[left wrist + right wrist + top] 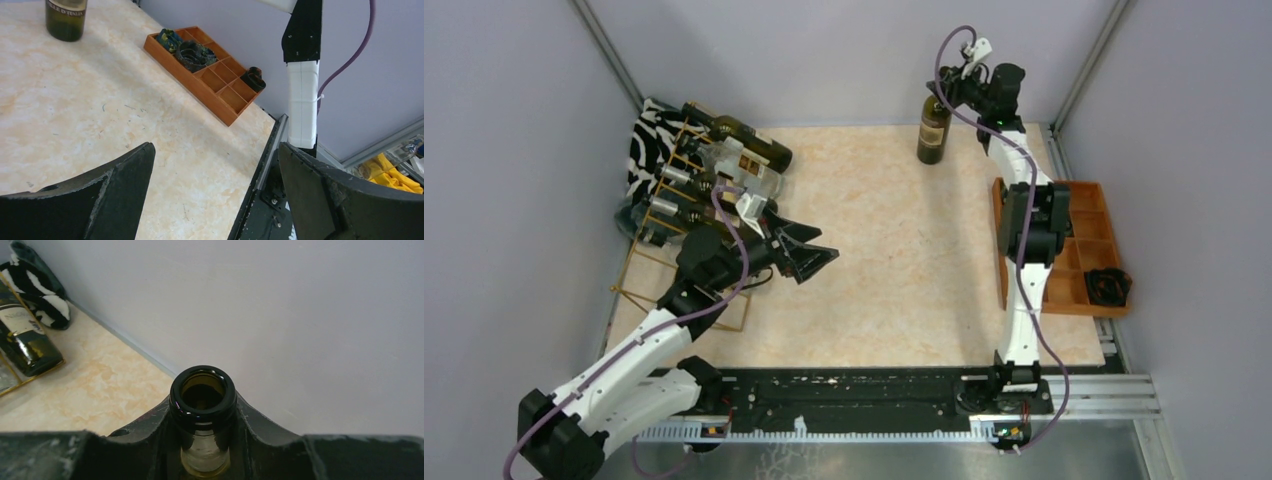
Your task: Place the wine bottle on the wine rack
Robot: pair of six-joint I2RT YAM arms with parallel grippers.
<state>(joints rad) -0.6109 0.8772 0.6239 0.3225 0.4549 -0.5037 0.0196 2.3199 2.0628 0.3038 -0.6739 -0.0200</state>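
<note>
- Top external view, far left: the wine rack [631, 262], a slanted frame of gold wire, stands on the bench [884, 270] against the left wall. Several dark bottles [749, 142] lie across it, and a zebra-striped item [646, 140] sits just behind it.
- Just right of the rack, at left-centre of the frame, the left tool [809, 257] hovers over bare bench. Its fingers are spread wide with nothing between them.
- In the left wrist view, one black finger [110, 195] fills each lower corner. Only bench top and the black rail at its edge show in the gap.
- Upper centre-right of the top view: the wine bottle [933, 130] stands upright on the bench near the back wall, well apart from the rack.
- The right tool [952, 92] sits at the bottle's top, clamped on the neck. In the right wrist view the bottle's open mouth rises between the two fingers [260, 435], which press on either side of the neck.
- Right edge: an orange-brown wooden compartment tray [1092, 222] lies on the bench, with a dark item [1110, 285] in its lower right compartment. The right arm crosses above its left part.
</note>
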